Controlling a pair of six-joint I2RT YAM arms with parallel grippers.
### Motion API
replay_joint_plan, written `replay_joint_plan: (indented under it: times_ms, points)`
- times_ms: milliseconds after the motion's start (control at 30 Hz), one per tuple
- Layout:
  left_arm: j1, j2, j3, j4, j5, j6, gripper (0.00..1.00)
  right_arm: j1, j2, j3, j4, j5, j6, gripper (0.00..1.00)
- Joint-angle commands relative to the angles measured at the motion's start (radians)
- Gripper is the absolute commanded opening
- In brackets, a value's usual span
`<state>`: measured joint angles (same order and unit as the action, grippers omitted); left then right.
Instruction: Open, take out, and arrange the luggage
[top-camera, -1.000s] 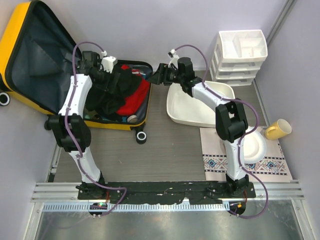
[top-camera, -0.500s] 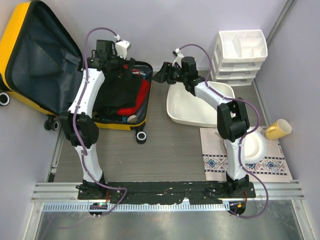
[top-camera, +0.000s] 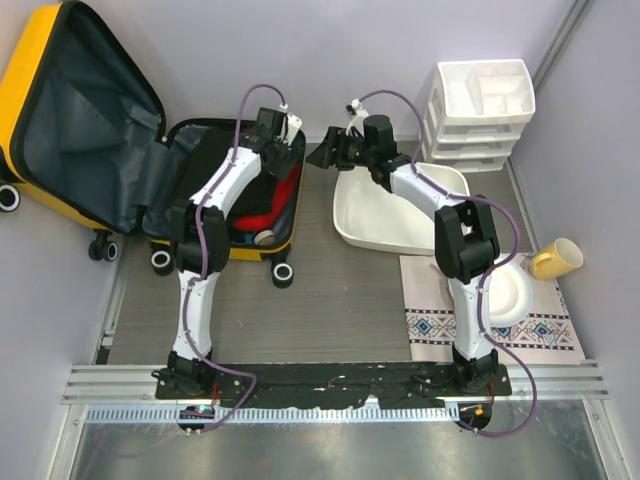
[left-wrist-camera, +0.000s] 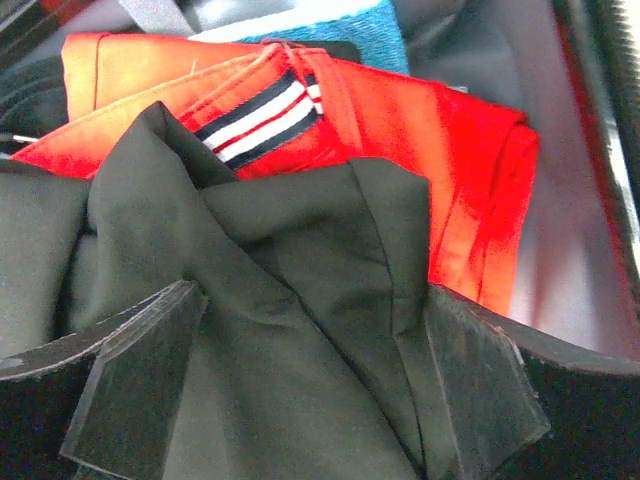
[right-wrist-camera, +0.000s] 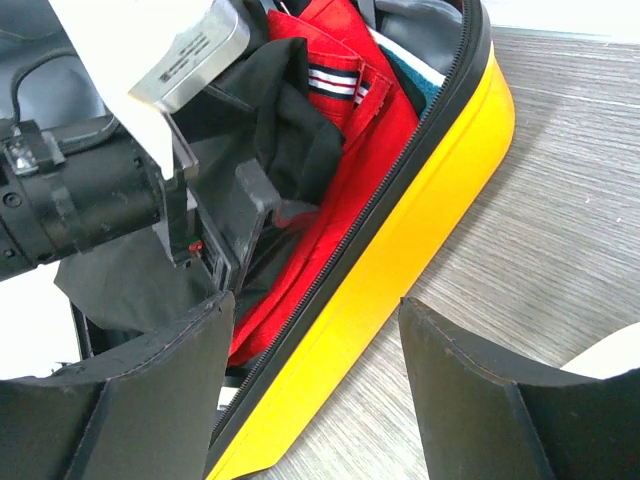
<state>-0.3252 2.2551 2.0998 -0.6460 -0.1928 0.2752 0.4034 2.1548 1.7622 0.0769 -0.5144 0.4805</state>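
The yellow luggage (top-camera: 80, 130) lies open at the far left, its lid leaning back against the wall and its yellow side (right-wrist-camera: 420, 230) facing the right arm. In its base a black garment (left-wrist-camera: 300, 300) covers a red garment (left-wrist-camera: 440, 150) with a striped waistband. My left gripper (top-camera: 272, 150) hangs over the base's far right corner. It (left-wrist-camera: 310, 400) is open, and the black cloth lies loose between its fingers. My right gripper (top-camera: 318, 152) hovers just right of the case. It (right-wrist-camera: 310, 390) is open above the zipper rim and holds nothing.
A white basin (top-camera: 400, 210) sits under the right arm. A white drawer organizer (top-camera: 480, 105) stands at the back right. A yellow mug (top-camera: 555, 260) and a white plate (top-camera: 510, 290) rest by a patterned mat (top-camera: 530, 330). Walls close in on the left and right.
My left arm swung right from the middle of the case to its far right corner. Its jaws widened, and the lifted black garment dropped back into the base. The right arm barely moved.
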Motion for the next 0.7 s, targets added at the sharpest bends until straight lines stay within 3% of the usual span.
replay_joint_plan:
  times_ms: [0,33,200,233,333,500,667]
  points:
    - [0.025,0.006,0.074,0.059,-0.088,0.001,0.91,-0.008,-0.072,-0.006,0.017,0.013,-0.026,0.73]
    - [0.031,-0.003,0.066,0.059,-0.074,-0.02,0.79,-0.009,-0.073,-0.004,0.017,0.013,-0.028,0.73]
    - [0.044,-0.144,-0.046,0.106,-0.022,0.002,0.48,-0.009,-0.076,-0.003,0.018,0.002,-0.031,0.73]
    - [0.051,-0.166,-0.094,0.114,-0.005,0.01,0.33,-0.009,-0.076,0.002,0.018,0.001,-0.031,0.73]
    - [0.074,-0.247,-0.174,0.123,0.068,0.019,0.0,-0.009,-0.067,0.011,0.027,-0.007,-0.02,0.73]
    - [0.089,-0.397,-0.398,0.209,0.19,0.123,0.0,-0.009,-0.026,0.058,0.06,-0.039,0.032,0.73]
    - [0.094,-0.616,-0.651,0.391,0.413,0.255,0.0,-0.005,0.017,0.095,0.141,-0.102,0.139,0.74]
